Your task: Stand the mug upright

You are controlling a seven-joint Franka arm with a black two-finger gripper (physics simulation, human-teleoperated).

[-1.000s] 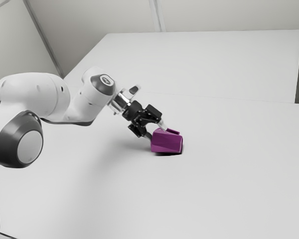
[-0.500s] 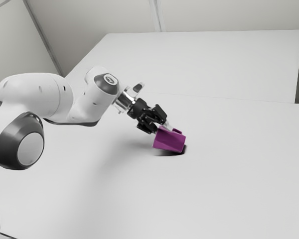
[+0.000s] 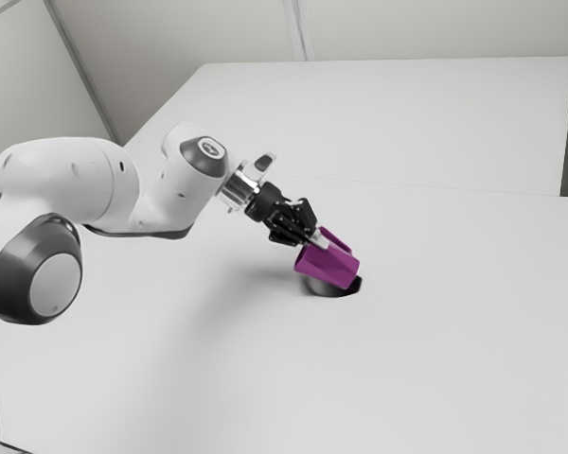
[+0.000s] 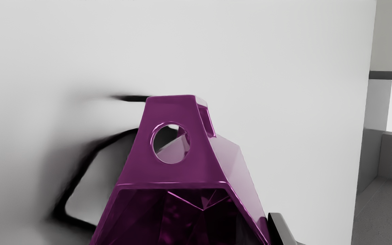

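The mug point(image 3: 329, 265) leans at the tip of the gripper point(image 3: 312, 243), its mouth facing the hand and dark purple walls inside; whether it is gripped, I can't tell. Beyond the mug spreads the white table point(image 4: 284, 68).

- Gripper point(image 3: 317, 242) slants downward, its jaws closed in a grip (tips lowest).
- Wrist point(image 3: 204, 157) above and behind the jaws.
- Arm point(image 3: 66, 180) bent, farther behind them.

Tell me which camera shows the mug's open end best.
The wrist view: it looks past the rim into the mug's dark, faceted inside. The exterior view gives the mug's outer side, tilted, with that end up by the tool.
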